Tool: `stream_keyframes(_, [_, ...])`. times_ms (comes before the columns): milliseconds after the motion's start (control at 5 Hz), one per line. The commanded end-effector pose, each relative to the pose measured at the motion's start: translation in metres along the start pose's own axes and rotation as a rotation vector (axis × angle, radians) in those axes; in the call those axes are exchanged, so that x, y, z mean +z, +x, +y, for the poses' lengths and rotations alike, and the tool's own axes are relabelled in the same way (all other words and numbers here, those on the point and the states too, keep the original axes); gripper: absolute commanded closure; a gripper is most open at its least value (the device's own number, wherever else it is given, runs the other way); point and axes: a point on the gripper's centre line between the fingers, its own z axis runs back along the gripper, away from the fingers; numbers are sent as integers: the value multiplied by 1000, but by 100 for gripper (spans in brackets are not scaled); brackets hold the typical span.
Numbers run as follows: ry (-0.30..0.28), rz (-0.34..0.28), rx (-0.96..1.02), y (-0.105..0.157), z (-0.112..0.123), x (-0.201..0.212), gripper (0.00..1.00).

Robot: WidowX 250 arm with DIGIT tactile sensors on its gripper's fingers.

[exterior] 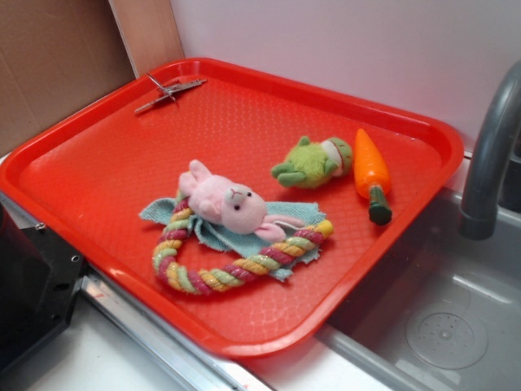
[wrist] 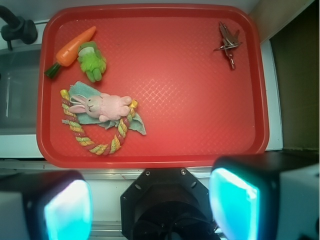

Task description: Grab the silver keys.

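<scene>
Teal-glowing fingers (wrist: 67,210) fill the near edge of the wrist view, two of them, spread wide apart with nothing between them, and the robot's black base shows in the gap. They hang high above the near rim of one red tray (wrist: 155,150), looking straight down, clear of everything on it. One bunch of silver keys (wrist: 228,42) lies flat in the tray's far right corner in this view, alone and well apart from the toys. At the left side sit one pink plush rabbit (wrist: 102,106) on one blue cloth (wrist: 85,117), with one striped rope ring (wrist: 90,135) looped around them. Beyond them lie one green plush toy (wrist: 92,60) and one toy carrot (wrist: 72,47), just beside each other. Left of the tray, one grey faucet (wrist: 17,27) stands by a sink (wrist: 17,95)
</scene>
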Motion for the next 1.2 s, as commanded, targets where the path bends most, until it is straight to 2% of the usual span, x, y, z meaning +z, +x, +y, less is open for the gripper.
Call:
stream_keyframes(0, [0, 0, 0, 0, 0, 0, 0])
stream_keyframes(200, [-11, -134, 244, 17, 49, -27, 0])
stream_keyframes(400, [23, -175, 490, 27, 76, -45, 0])
stream_keyframes(600, [19, -284, 737, 32, 101, -63, 0])
stream_keyframes(1000, [19, -284, 737, 32, 101, -63, 0])
